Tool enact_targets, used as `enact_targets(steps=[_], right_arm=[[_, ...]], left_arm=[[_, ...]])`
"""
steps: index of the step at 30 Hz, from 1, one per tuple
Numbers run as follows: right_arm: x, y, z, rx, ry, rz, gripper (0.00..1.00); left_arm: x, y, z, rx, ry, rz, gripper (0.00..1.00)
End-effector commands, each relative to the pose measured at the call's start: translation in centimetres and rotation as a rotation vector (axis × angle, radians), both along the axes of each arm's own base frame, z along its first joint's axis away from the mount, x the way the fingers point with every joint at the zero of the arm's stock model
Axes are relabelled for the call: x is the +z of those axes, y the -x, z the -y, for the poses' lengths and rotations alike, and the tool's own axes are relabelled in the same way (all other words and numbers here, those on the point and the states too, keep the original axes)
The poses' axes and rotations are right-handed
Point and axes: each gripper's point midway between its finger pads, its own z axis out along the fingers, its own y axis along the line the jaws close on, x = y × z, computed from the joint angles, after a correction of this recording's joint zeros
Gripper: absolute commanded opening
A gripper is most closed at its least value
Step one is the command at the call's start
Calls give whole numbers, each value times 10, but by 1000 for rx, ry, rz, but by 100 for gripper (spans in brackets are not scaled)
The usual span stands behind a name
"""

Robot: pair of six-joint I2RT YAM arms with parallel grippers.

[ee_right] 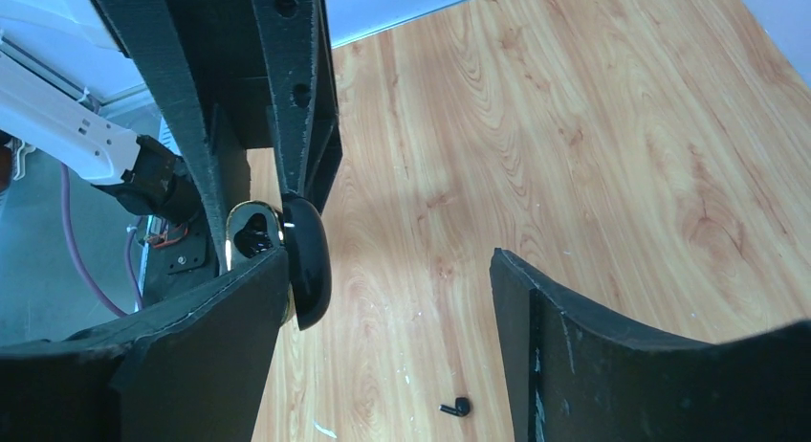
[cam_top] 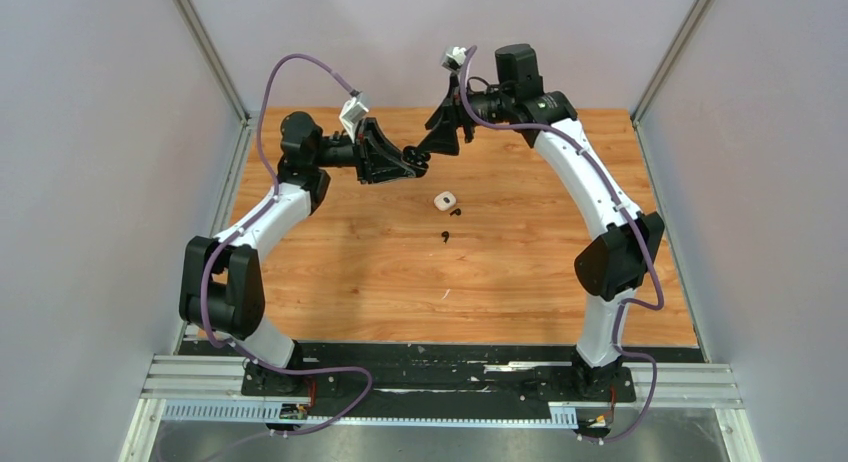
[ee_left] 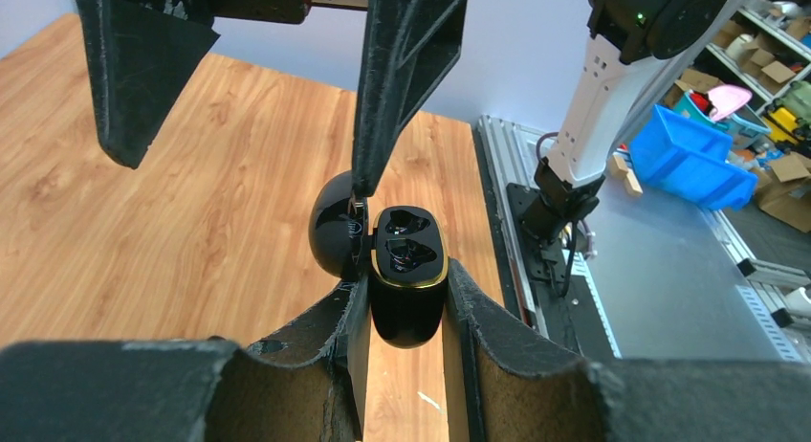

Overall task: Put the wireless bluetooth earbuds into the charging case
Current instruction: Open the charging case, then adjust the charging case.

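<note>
Holding the open black charging case, wells too dark to judge, above the counter, the left tool meets the right tool, spread wide beside the lid.

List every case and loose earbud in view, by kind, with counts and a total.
Cases: 2, the black case and the white case
Black earbuds, loose: 2
White earbuds: 0 in view
Total: 4

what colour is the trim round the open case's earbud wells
Gold trim on the black charging case; clearest in left wrist view.
</note>
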Motion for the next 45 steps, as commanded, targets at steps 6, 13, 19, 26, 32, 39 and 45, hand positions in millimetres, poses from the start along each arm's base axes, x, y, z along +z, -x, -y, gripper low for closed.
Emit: enact_targets(steps=[6, 13, 19, 26, 32, 39, 45], right_arm=[[7, -2, -1, -2, -8, 65, 75], [4, 15, -1, 67, -20, 38, 69], [-1, 17, -1, 72, -13, 28, 49], [3, 23, -3, 113, -38, 5, 15], [5, 27, -3, 124, -44, 4, 0], [20, 6, 3, 45, -2, 193, 0], [15, -2, 13, 38, 74, 346, 0]], left_arm=[[19, 7, 0, -7, 20, 81, 0], [22, 2, 1, 23, 31, 75, 0], [22, 0, 2, 22, 31, 68, 0], [21, -3, 2, 50, 34, 78, 0], [15, -16, 2, 110, 26, 53, 0], [-4, -25, -2, 167, -46, -39, 54], [-9, -12, -21, 168, -163, 14, 62]])
